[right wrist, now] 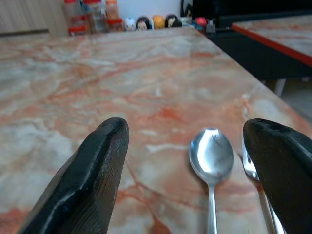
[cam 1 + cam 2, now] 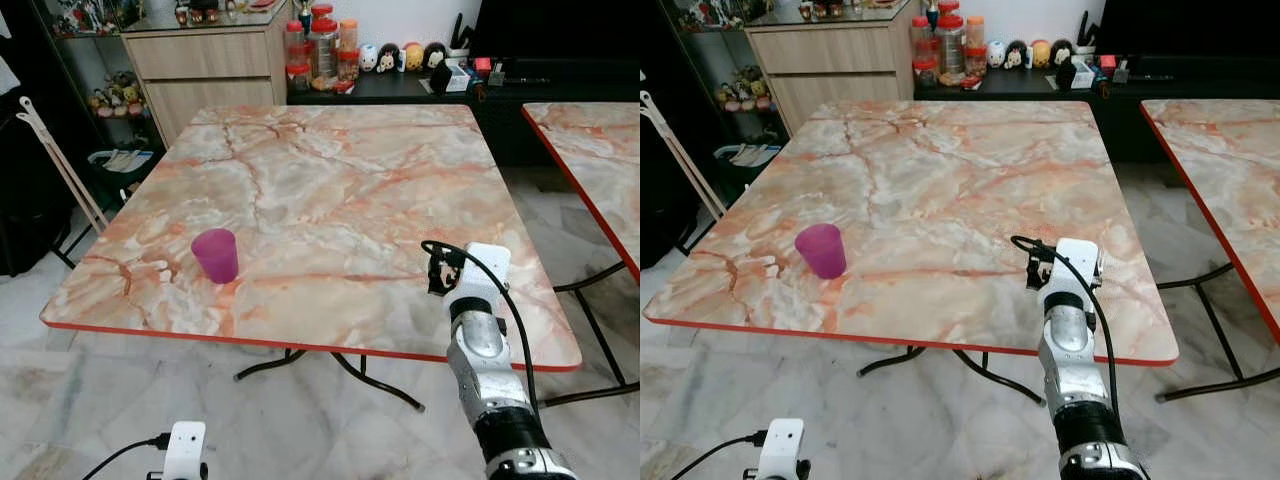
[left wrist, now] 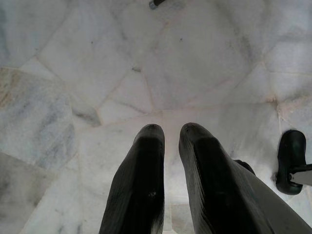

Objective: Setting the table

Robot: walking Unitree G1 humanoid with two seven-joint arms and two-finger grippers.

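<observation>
The right arm is seen raised from the lower right of the left eye view, its silver forearm angled up over the near edge of the marble-patterned table (image 2: 330, 160), with the right tool (image 1: 195, 170) held low above the tabletop near that edge. In the right wrist view the tool's two black fingers (image 1: 92, 170) are spread wide apart, nothing being held between them. A spoon (image 1: 211, 161) is shown lying flat on the table between the fingers, its bowl pointed away from the wrist toward the far side of the table and its handle running back toward the camera. A second piece of cutlery (image 1: 256, 185), partly hidden by one finger, lies just beside the spoon and parallel to it; its kind cannot be told. In the eye views both are hidden behind the wrist. A purple cup (image 2: 215, 255) stands upright at the left of the eye view, well apart from the tool. The left tool (image 3: 168, 141) hangs over the pale marble floor (image 3: 73, 63), fingers nearly together, gripping nothing.
</observation>
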